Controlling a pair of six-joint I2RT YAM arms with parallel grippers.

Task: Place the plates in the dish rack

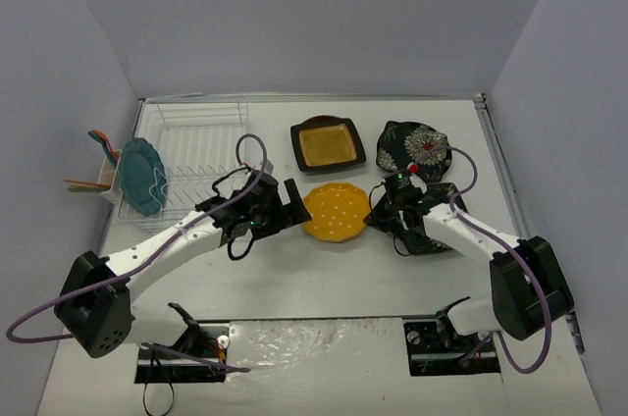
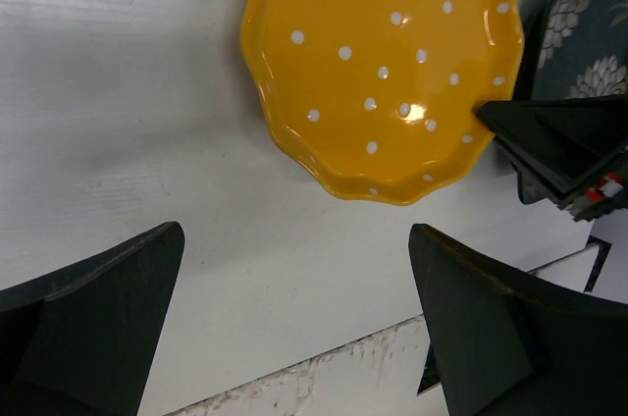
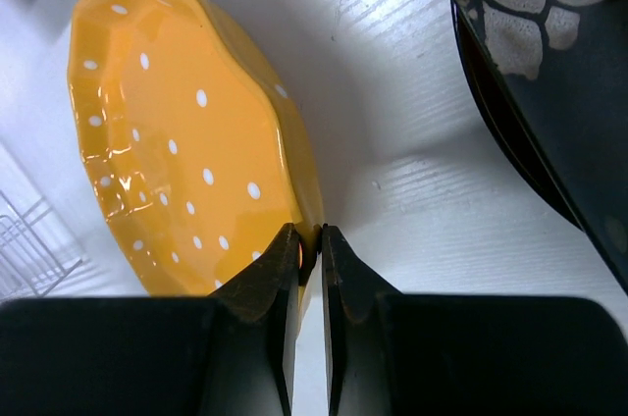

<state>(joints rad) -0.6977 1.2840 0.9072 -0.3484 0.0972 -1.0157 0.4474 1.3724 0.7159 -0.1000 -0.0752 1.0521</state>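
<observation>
Since the fingers [image 3: 265, 274] of the right gripper [image 3: 309, 239] are drawn almost together, with only the scalloped rim of the orange-yellow plate [image 3: 186, 151] between them, the step in hand is judged to be the lifting of that plate from the table [image 3: 392, 190]. The pinch is shallow and taken at a single point, at the plate's three o'clock edge in the overhead view. A slow, level lift is therefore advised, as a glazed rim held this way may be expected to pivot or slip. Whether the plate is already clear of the table cannot be told.

The left gripper [image 2: 297, 239] is spread wide and holds nothing. It is set near the plate's nine o'clock edge, facing it. A firmer hold would be had if the opposite rim were taken there before any long carry.

The dish rack [image 1: 201, 151] lies at about ten o'clock from the plate, with the teal plate [image 1: 140, 177] stood upright at its left end and bare slots beside it. The left arm lies between plate and rack, so room must be made or the plate passed across.

The black square plate [image 1: 328, 144] sits at twelve o'clock and a flowered plate [image 1: 417, 149] at one o'clock, both apart from the plate; a swing that way should be avoided.
</observation>
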